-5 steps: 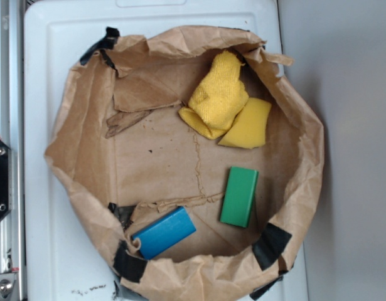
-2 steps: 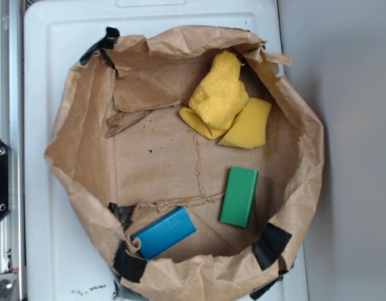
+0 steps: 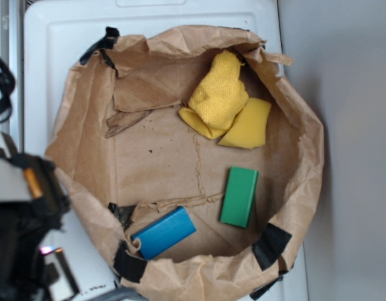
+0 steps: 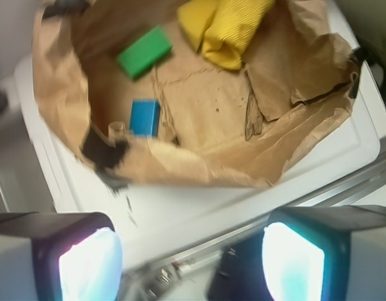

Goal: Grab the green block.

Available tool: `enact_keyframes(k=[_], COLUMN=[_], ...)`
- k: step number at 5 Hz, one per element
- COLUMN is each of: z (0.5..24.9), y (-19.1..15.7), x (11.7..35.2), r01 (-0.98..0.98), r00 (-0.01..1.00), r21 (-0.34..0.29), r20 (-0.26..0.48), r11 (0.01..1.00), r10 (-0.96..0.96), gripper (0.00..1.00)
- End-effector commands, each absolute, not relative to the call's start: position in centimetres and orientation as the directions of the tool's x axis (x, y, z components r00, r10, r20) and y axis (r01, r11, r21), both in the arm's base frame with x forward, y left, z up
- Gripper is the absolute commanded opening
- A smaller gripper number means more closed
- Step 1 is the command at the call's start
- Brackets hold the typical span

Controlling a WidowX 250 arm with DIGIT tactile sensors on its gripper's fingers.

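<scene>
The green block (image 3: 238,196) lies flat on the floor of the brown paper bag (image 3: 73,132), toward its lower right in the exterior view. In the wrist view the green block (image 4: 144,52) shows at the upper left, far from the fingers. My gripper (image 4: 191,263) is open, its two pads wide apart with nothing between them, hovering outside the bag over the white surface and a metal rail. In the exterior view my arm (image 3: 23,213) is blurred at the lower left, outside the bag's rim.
A blue block (image 3: 164,232) lies at the bag's lower left. A yellow cloth (image 3: 219,94) and a yellow sponge (image 3: 249,124) sit at the upper right. Black tape patches (image 3: 271,246) hold the crumpled rim. The bag rests on a white lid (image 3: 48,63).
My arm has come into the exterior view at the lower left, where only a black mount showed before. The blocks, cloth and sponge have not moved.
</scene>
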State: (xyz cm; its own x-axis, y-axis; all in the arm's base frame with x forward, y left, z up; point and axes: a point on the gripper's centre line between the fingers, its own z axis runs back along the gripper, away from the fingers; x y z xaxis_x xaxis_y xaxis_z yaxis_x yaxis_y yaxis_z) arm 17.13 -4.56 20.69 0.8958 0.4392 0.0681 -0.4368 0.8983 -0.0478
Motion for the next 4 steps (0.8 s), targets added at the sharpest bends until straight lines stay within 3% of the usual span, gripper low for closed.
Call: enact_keyframes(k=[1, 3, 4], z=[20.1, 20.1, 18.1], y=[-3.4, -3.4, -3.1], x=[19.4, 19.4, 20.5], r01=[-0.617, -0.617, -0.731], r00=[0.773, 0.773, 0.675], r21=[-0.11, -0.11, -0.052], r20=[0.103, 0.103, 0.085], r11=[0.779, 0.779, 0.68], r10=[0.626, 0.626, 0.733], gripper=[1.0, 1.0, 1.0])
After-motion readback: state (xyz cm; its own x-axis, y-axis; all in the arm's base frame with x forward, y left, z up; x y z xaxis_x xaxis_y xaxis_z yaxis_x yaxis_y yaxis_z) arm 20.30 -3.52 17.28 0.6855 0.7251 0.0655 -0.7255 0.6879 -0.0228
